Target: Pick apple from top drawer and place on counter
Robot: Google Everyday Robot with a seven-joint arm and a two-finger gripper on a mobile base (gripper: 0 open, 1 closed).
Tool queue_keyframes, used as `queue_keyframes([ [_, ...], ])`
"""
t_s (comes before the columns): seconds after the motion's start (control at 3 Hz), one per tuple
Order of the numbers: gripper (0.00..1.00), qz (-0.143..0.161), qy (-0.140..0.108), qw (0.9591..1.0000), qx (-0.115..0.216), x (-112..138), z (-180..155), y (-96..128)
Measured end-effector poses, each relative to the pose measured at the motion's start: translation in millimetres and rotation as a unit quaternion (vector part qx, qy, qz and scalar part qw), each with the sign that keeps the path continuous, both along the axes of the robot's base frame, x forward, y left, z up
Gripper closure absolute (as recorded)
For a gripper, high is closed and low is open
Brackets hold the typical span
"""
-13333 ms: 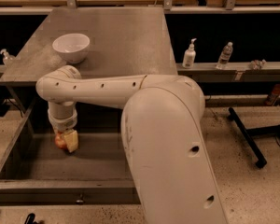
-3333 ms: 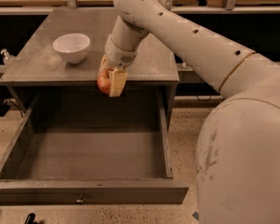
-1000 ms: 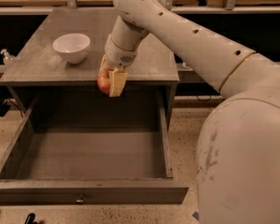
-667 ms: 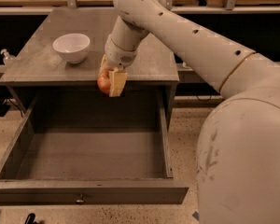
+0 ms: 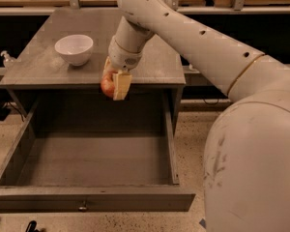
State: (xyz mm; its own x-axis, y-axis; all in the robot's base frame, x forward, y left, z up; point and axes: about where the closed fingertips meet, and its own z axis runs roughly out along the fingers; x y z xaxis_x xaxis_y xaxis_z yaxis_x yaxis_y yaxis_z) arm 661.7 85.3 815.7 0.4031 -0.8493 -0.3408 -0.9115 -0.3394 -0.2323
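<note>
Gripper [image 5: 114,85] hangs at the front edge of the broad dull grey scuffed counter [image 5: 43,69], pointing downward, its two tan fingers [image 5: 122,84] closed on the small round red-orange apple [image 5: 106,86]. The apple sits between the fingers, its red side bulging out to the gripper's left, and it is held in the air level with the counter's front edge; whether it touches that edge cannot be told.

Far to the gripper's left, at the counter's left edge, stands a small clear pump bottle [image 5: 6,58]. Nearer, up and to the left of the gripper, a round white ceramic bowl [image 5: 74,49] rests upright on the counter, well apart from the apple.

Below the gripper, the wide shallow dark grey top drawer [image 5: 135,200] is pulled out, its flat front panel far below and towards the viewer. The one small round metal knob [image 5: 82,207] lies slightly left of the gripper's line.

Up and to the right of the gripper, the thick white robot arm [image 5: 193,37] rises over the counter and swells into the large white body filling the right side.
</note>
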Motion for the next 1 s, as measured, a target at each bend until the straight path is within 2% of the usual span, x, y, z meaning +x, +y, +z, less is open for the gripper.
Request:
queue_keyframes([
  [0.33,1.00,0.000,0.000,1.0000,0.000,0.0,0.0,0.0],
  [0.67,1.00,0.000,0.000,1.0000,0.000,0.0,0.0,0.0],
  [1.0,0.88,0.000,0.000,1.0000,0.000,0.0,0.0,0.0],
])
